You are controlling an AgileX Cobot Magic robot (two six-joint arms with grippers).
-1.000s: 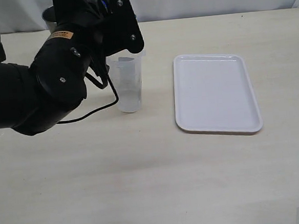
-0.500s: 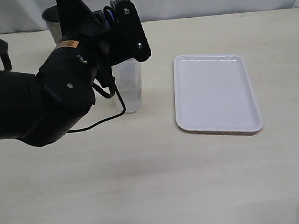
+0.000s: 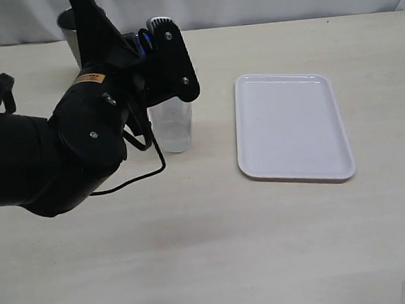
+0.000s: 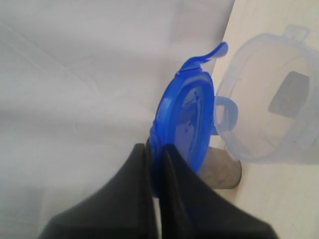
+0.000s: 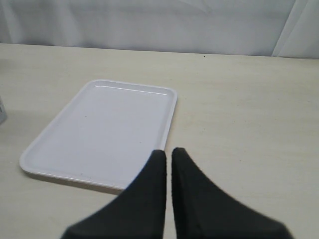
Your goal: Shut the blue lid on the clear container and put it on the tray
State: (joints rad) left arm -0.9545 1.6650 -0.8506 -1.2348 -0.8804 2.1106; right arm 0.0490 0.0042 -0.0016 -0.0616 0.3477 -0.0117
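Observation:
My left gripper (image 4: 157, 147) is shut on the edge of the blue lid (image 4: 183, 124), which stands on edge beside the open rim of the clear container (image 4: 271, 102). In the exterior view the black left arm (image 3: 109, 110) hangs over the container (image 3: 173, 130) and hides its top; only a sliver of the lid (image 3: 142, 39) shows. The container stands upright on the table, left of the white tray (image 3: 291, 125). My right gripper (image 5: 168, 151) is shut and empty, hovering near a corner of the tray (image 5: 99, 134); it is outside the exterior view.
A grey metal cup (image 3: 68, 23) stands at the back left behind the left arm. A black cable (image 3: 144, 166) hangs in a loop from the arm in front of the container. A pale curtain lines the table's far edge.
The left arm has come down and slightly right with the lid, now covering the container's rim that showed a second ago. Container and tray have not moved.

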